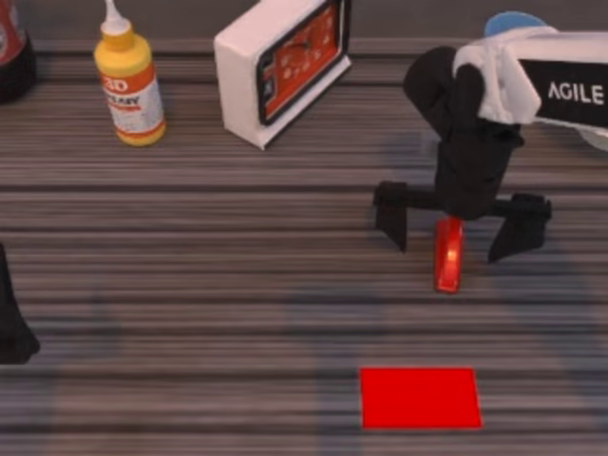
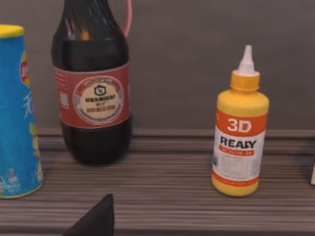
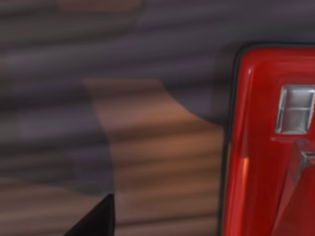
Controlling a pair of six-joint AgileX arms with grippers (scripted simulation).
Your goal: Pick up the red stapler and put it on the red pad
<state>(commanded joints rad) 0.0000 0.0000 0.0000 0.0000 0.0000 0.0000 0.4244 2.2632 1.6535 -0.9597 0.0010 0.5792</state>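
Right claw open above the red stapler on the striped counter.

The right claw [image 1: 462, 228] hangs with its two black fingers spread wide, one on each side of the red stapler [image 1: 448, 254], neither touching it in the top view. The stapler lies lengthwise on the counter [image 1: 237, 285] with its far end under the claw's body, and it fills one edge of the right wrist view [image 3: 275, 147]. The red pad [image 1: 420, 397] lies flat nearer the front edge, apart from the stapler. The right arm's white casing reads "AGILE". At the back stand a yellow bottle [image 2: 240, 132] labelled "3D READY", a dark bottle [image 2: 93, 83] with a red label, a blue can [image 2: 17, 113] and a white-cased clock [image 1: 280, 66]. The left claw [image 1: 11, 323] sits at the counter's left edge; whether it is open I cannot tell.
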